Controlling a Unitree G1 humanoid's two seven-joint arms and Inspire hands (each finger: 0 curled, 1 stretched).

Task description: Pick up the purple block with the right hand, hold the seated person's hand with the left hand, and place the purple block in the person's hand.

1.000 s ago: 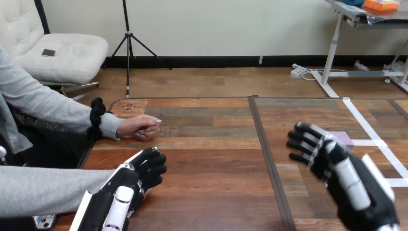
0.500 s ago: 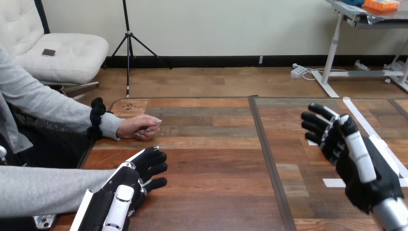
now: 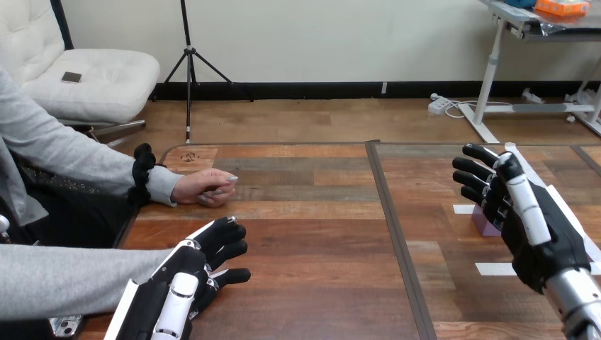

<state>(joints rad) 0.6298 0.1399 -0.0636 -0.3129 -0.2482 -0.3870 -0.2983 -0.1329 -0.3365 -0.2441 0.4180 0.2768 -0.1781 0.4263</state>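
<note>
Nearest to me, my left hand (image 3: 186,280) is held well above the near-left part of the brown wooden bench (image 3: 319,248), with the arm coming up from the bottom edge. Its back faces left, the fingers are loosely bent and point to the far right, and a lower finger sticks out to the right. The hand is relaxed and has nothing in it. A grey-sleeved forearm of the person (image 3: 64,280) lies just to its left. I cannot tell whether the two touch.

Over on the right, my right hand (image 3: 524,219) is raised on its forearm and tilted, with the palm facing left. The fingers are spread apart and nearly straight, reaching to the far left, and they grip nothing. The small purple block (image 3: 485,222) rests on the bench just left of the palm and below the fingers, partly hidden by them. I cannot tell whether they are in contact. White tape strips (image 3: 500,268) run across the bench beside it.

Farther off on the left, the person's hand (image 3: 205,188) rests on the bench, loosely closed. It is well apart from both of my hands.
</note>
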